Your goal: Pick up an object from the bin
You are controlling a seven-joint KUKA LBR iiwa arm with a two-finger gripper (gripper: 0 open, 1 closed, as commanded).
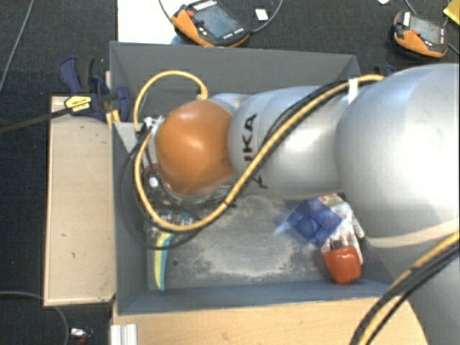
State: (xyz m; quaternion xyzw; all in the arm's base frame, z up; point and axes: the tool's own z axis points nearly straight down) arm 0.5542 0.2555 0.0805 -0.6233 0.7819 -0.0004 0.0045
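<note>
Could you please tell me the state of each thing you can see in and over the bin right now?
Arm: reaching in from the right, wrist low over the left side of the bin.
Blue thing: crumpled, lying loose at the right, partly under the arm.
Red thing: lying by the front wall, just in front of the blue thing.
Striped strip: lying in the front left corner, below the wrist.

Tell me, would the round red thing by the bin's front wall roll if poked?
Probably a little: the red thing looks rounded, so it may roll. But it lies beside the blue crumpled thing and near the bin wall, which would likely stop it. It looks smooth, maybe slippery.
</note>
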